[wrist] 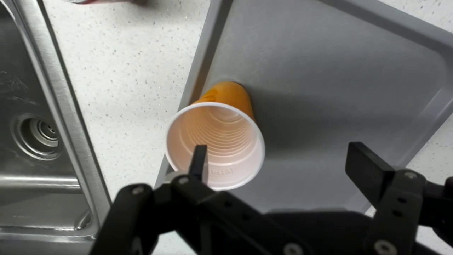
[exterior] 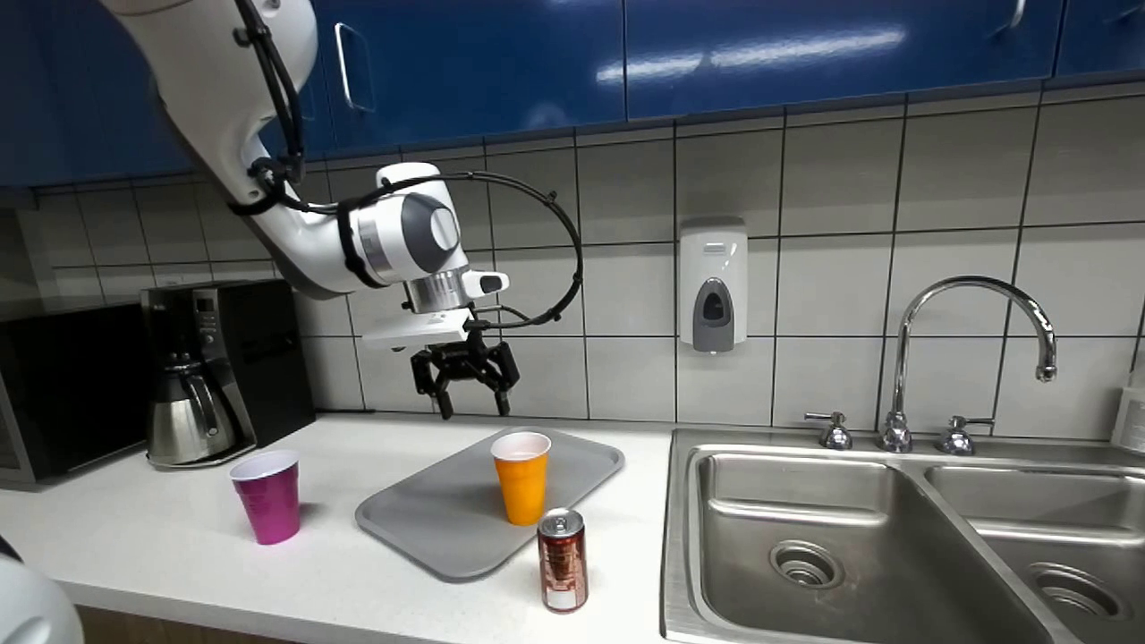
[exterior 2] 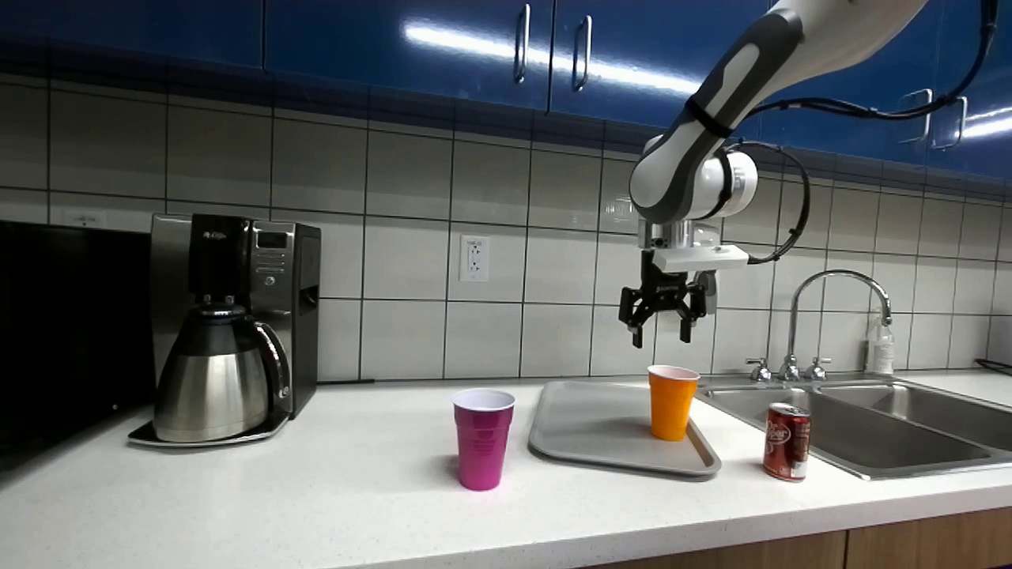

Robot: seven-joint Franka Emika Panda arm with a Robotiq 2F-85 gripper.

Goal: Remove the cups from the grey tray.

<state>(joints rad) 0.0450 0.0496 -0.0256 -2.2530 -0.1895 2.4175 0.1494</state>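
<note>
The orange cup (exterior: pixel 521 483) stands upright on the grey tray (exterior: pixel 429 529), close to the tray edge facing the sink. Both show in an exterior view too, cup (exterior 2: pixel 672 408) and tray (exterior 2: pixel 581 433). The magenta-purple cup (exterior: pixel 271 503) stands upright on the counter beside the tray, also in an exterior view (exterior 2: pixel 482 442); it is out of the wrist view. My gripper (exterior: pixel 474 410) (exterior 2: pixel 662 338) is open and empty, above the tray and higher than the orange cup. In the wrist view my gripper (wrist: pixel 277 152) has one finger overlapping the orange cup's mouth (wrist: pixel 230 134), the other over bare tray (wrist: pixel 318 71).
A reddish-brown can (exterior: pixel 563 568) stands on the counter between tray and sink. The steel sink (exterior: pixel 680 537) with a tall faucet (exterior: pixel 903 358) lies beside the tray. A coffee maker (exterior 2: pixel 221 379) stands beyond the magenta cup. A tiled wall and blue cabinets (exterior 2: pixel 411 47) are behind and above.
</note>
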